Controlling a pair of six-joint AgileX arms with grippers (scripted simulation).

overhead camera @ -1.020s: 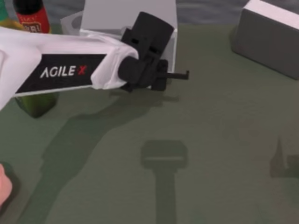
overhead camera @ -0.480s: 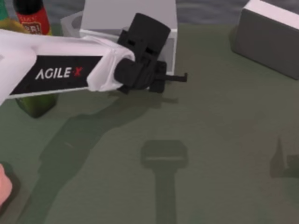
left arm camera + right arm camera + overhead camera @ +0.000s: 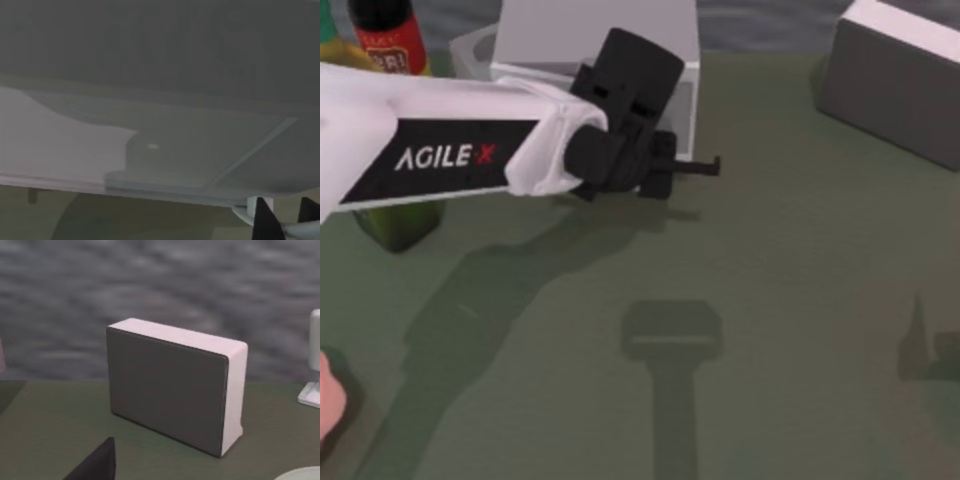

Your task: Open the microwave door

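The microwave [image 3: 590,35] is a light-grey box at the back middle of the table, its front facing the near edge. My left arm reaches in from the left, and my left gripper [image 3: 702,165] hangs just in front of the microwave's right front. In the left wrist view the microwave door [image 3: 175,100] fills the picture. Its grey face shows only shadows and reflections, and it looks flush with the front. There my left gripper [image 3: 285,220] sits low by the door's bottom edge, with a pale strip beside it. Only a dark corner of my right gripper [image 3: 102,467] shows, parked off to the right.
A larger grey-and-white box [image 3: 895,80] stands at the back right. At the back left are a red-labelled bottle [image 3: 385,35] and a green bottle [image 3: 395,225]. A pink object [image 3: 328,395] lies at the left edge. A white stand [image 3: 314,365] sits right of the box.
My left arm and gripper shifted slightly to the left between one second and half a second ago, and have held still since. The microwave door has not moved.
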